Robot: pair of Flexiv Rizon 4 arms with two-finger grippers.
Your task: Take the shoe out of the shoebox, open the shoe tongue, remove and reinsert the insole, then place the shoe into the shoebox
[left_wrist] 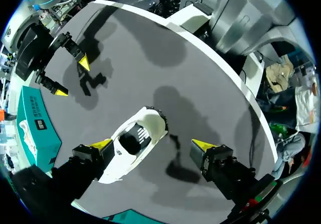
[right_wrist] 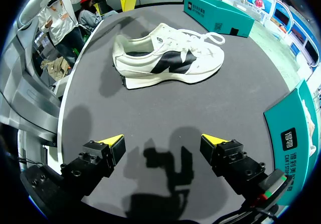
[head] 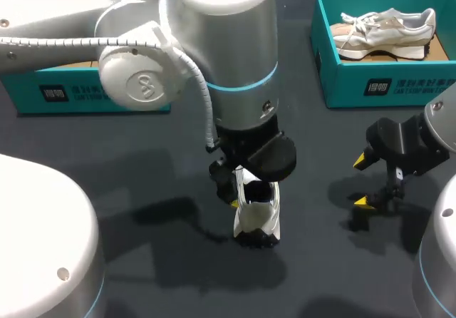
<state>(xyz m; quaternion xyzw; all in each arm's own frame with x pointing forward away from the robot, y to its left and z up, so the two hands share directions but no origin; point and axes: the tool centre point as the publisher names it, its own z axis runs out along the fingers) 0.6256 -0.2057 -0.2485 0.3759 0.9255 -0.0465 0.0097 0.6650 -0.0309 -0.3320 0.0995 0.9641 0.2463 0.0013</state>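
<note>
A white shoe with black side panels (head: 258, 218) stands on its sole on the dark table, in the middle near the front. My left gripper (head: 249, 197) hangs right over it. In the left wrist view the shoe (left_wrist: 133, 143) lies between the wide-apart fingers of my left gripper (left_wrist: 153, 144). It rests by one finger and is clear of the other, so the gripper is open. My right gripper (head: 363, 181) is open and empty, off to the shoe's right. The shoe (right_wrist: 168, 58) is well ahead of my right gripper (right_wrist: 163, 141). The teal shoebox (head: 370, 83) sits at the back right.
A second pale shoe (head: 385, 29) lies inside the back-right shoebox. Another teal box (head: 64, 93) stands at the back left, partly hidden by my left arm. My right gripper (left_wrist: 70, 76) shows beyond the shoe in the left wrist view.
</note>
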